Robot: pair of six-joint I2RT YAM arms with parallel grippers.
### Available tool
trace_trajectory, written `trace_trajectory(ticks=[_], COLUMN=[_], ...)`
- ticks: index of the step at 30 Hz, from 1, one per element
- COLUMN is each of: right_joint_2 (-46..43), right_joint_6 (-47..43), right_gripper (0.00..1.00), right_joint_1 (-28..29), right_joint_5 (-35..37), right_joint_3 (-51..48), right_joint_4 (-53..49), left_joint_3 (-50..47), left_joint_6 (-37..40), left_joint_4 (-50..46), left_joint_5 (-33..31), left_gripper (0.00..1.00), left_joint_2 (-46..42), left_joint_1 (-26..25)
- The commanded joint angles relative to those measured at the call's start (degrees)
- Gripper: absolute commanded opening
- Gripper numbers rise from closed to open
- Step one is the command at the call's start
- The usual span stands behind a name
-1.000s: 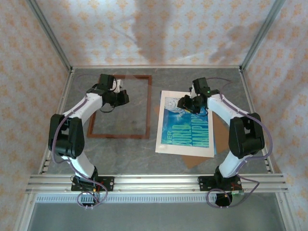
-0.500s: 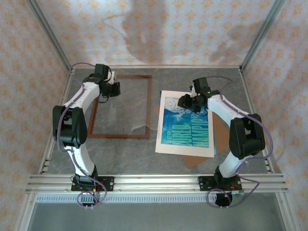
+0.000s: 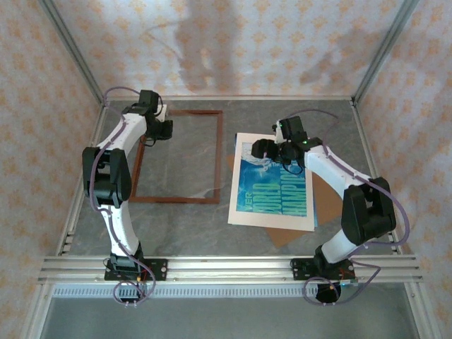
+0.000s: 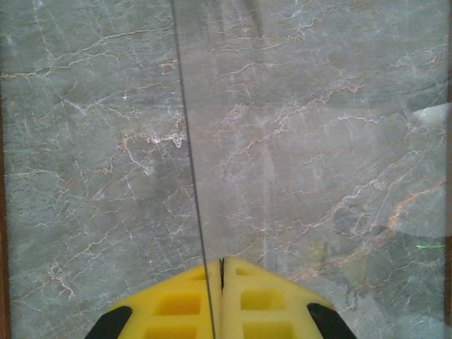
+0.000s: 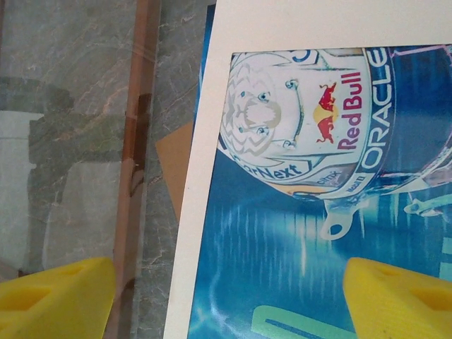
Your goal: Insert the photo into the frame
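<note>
Top external: frame (image 3: pixel 173 200) lies on grey marbled table (image 3: pixel 183 229), patterned walls (image 3: pixel 247 49) around.

The right claw (image 5: pixel 226 300) gapes wide: one yellow fingertip sits beside the thin reddish-brown wooden frame (image 5: pixel 134 162), the other above the glossy blue-and-teal photo (image 5: pixel 296 233). A cream mat border (image 5: pixel 318 25) edges the print. A plain brown backing board (image 5: pixel 173 166) peeks out between them on the grey marbled table (image 5: pixel 63 49).

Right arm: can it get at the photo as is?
Probably yes. The right gripper hangs open just above the photo with nothing between. But the cream mat covers most of the photo's edges, so mainly its face looks reachable.
</note>
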Motion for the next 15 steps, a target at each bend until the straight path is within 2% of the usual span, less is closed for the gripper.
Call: trace_trajectory(ticks=[1, 15], right_joint_2=[-0.1, 0.9], right_joint_6=[-0.6, -0.8], right_gripper=[0.85, 0.86], right_joint_1=[0.5, 1.5], right_joint_5=[1.7, 2.8], right_joint_3=[1.1, 2.3], right_joint_4=[0.4, -0.8], left_joint_3=[1.7, 3.2], left_joint_6=[1.5, 0.4], left_joint_4=[-2.0, -0.6], left_joint_5=[-2.1, -1.2], left_gripper=[0.00, 0.00], left_joint_2=[0.6, 3.2], left_joint_1=[0.4, 0.8])
